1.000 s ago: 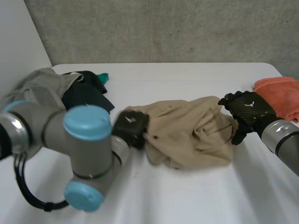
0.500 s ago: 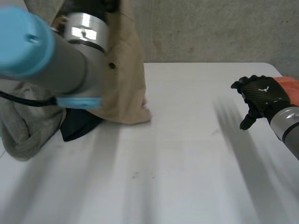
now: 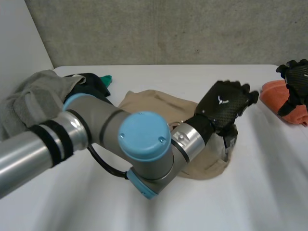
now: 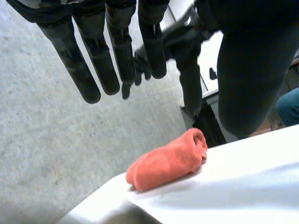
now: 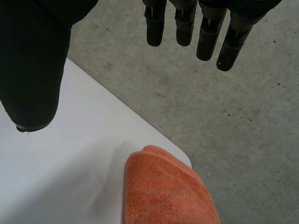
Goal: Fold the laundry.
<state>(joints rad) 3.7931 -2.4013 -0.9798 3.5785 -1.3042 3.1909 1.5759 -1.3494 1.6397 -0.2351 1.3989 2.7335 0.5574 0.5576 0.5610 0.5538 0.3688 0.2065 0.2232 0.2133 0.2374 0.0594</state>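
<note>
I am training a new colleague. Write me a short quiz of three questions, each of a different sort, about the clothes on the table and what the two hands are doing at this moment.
1. True or false: the left hand is open, with straight fingers, over one end of the tan shirt.
2. Which cloth lies nearest the right hand? A: the grey pile. B: the orange cloth. C: the dark cloth.
3. Fill in the missing word: the right hand, its fingers straight, holds ____.

Key: 1 true; 2 B; 3 nothing.
</note>
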